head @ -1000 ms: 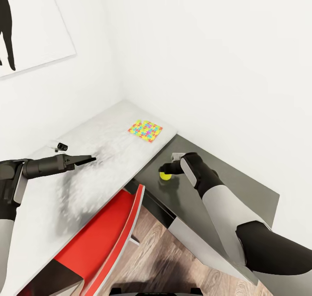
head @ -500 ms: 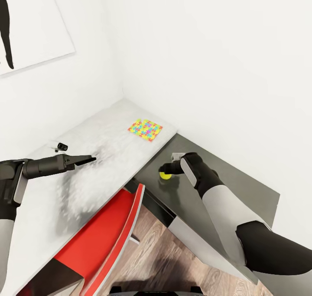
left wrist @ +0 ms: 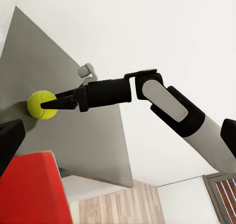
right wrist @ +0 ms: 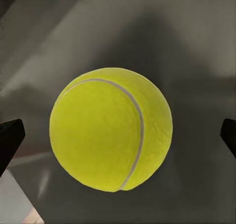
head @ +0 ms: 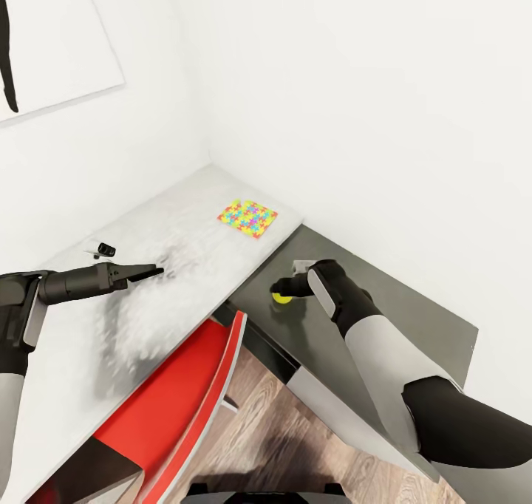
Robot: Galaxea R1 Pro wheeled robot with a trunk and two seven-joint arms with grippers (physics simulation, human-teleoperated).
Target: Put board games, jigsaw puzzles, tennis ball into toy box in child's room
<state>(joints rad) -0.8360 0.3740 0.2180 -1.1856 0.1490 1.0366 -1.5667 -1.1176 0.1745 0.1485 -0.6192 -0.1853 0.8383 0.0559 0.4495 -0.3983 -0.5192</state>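
The yellow tennis ball [head: 281, 298] rests on the dark grey table [head: 384, 304]. My right gripper [head: 278, 290] is open around it. In the right wrist view the ball [right wrist: 110, 135] sits between the fingertips [right wrist: 10, 140], with a gap on each side. The left wrist view shows the same ball [left wrist: 38, 100] at the tip of the right gripper [left wrist: 51, 105]. A colourful jigsaw puzzle [head: 248, 219] lies flat on the light grey table [head: 111, 327]. My left gripper [head: 154, 272] hovers open over that table, well short of the puzzle and holding nothing.
A red chair [head: 185, 393] is tucked under the light table's front edge. The small dark object [head: 106, 250] behind my left gripper is my left wrist camera. White walls close the corner behind both tables. Wooden floor [head: 295, 445] lies below.
The head view has shifted slightly, so the wall picture sits nearer the frame edge. Both arms and the ball keep their places.
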